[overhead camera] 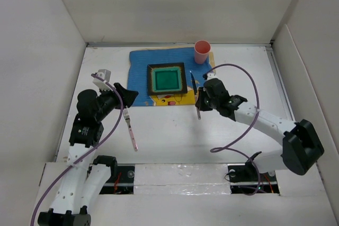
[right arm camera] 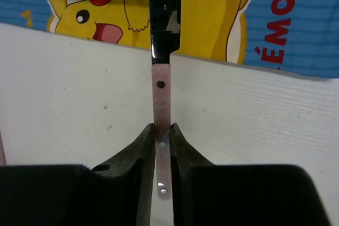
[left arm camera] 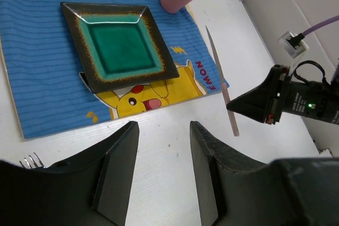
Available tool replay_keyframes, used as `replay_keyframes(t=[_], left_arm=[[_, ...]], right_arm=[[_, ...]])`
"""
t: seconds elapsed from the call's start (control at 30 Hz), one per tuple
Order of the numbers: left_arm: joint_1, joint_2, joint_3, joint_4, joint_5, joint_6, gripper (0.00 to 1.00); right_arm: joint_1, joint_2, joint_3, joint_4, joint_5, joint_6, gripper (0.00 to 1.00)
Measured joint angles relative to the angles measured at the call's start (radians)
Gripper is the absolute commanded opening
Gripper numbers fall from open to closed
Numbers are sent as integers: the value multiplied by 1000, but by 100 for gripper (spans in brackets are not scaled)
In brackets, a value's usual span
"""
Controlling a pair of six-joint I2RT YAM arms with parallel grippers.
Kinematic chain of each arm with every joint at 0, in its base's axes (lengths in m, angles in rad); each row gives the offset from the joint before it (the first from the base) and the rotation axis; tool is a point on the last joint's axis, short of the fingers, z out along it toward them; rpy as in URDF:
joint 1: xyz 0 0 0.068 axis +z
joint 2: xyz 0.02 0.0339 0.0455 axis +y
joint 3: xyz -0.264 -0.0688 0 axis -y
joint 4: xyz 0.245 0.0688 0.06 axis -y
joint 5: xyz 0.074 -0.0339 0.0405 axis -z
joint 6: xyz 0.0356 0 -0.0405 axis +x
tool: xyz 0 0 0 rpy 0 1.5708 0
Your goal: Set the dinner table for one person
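Plate (overhead camera: 167, 79) on mat (overhead camera: 139, 64) | cup (overhead camera: 202, 52) upright at corner | R claw (right arm camera: 161, 141) pinches knife (right arm camera: 161, 86)

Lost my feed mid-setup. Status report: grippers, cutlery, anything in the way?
Right gripper shut on knife handle, blade over blue mat, right of plate. Left gripper open, empty. Fork lying on table. Nothing blocking.

dinner table (overhead camera: 175, 136), large, flat, matte white
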Motion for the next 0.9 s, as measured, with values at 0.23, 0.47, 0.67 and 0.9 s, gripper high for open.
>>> replay_keyframes(t=[0.23,0.47,0.67,0.9], left_arm=[[0,2,0,-2,-23,3,41],[0,20,0,-11,-27,7,42],[8,24,0,-15,-26,7,43],[8,40,0,-20,-32,8,45]], right_arm=[[-68,270,150,28,-35,-28,0],[-155,531,430,21,-49,-64,0],[-182,684,587,-5,-49,-84,0],[-200,790,660,-50,-45,-89,0]])
